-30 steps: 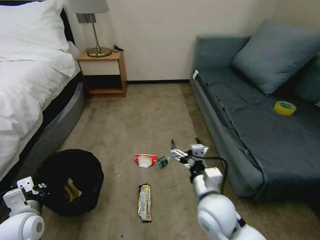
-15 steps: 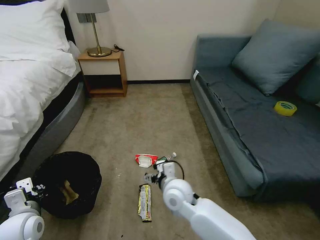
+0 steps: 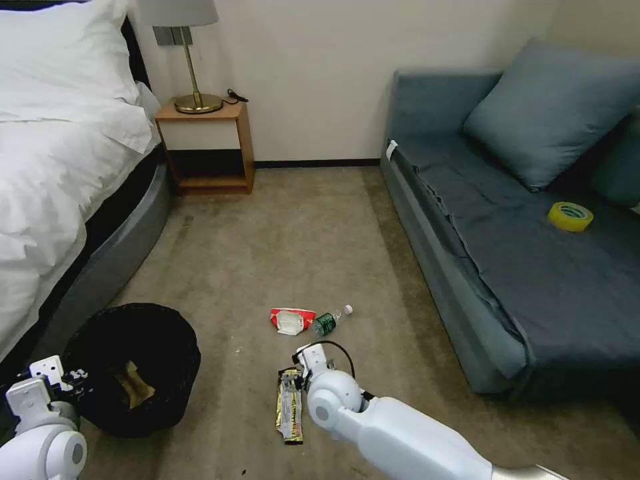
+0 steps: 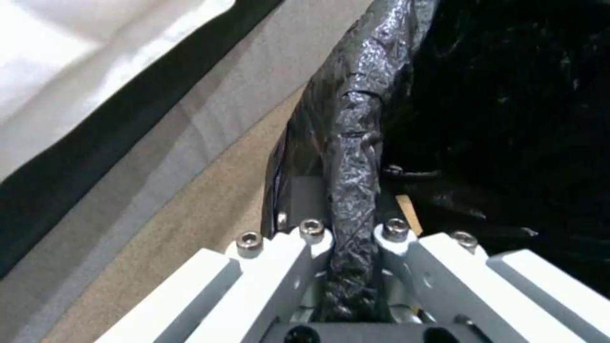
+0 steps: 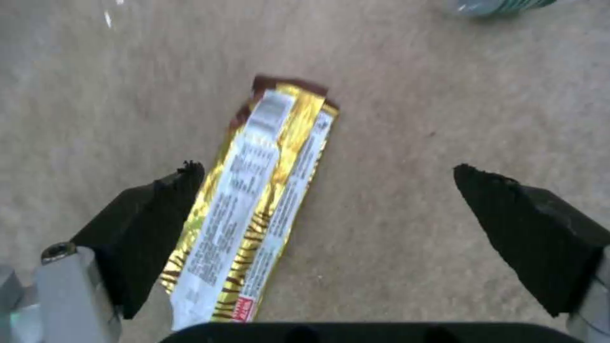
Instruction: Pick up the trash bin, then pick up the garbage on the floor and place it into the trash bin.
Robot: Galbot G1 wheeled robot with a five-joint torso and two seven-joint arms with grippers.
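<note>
Now at the wrapper pick. Right gripper point(image 5: 327, 200) spread wide above long gold-yellow foil snack wrapper point(image 5: 260, 200), flat on beige carpet point(image 3: 300, 233), one black pad overlapping its edge, likely to straddle it. Left gripper point(image 4: 352, 238) clamped on rim of round black-bagged trash bin point(image 3: 130, 363), presumably to carry it; something brown inside, perhaps paper. Red-and-white packet point(image 3: 291, 320), small green bottle point(image 3: 327, 323) near. Bed left, grey-blue sofa point(image 3: 507, 267) right.
</note>
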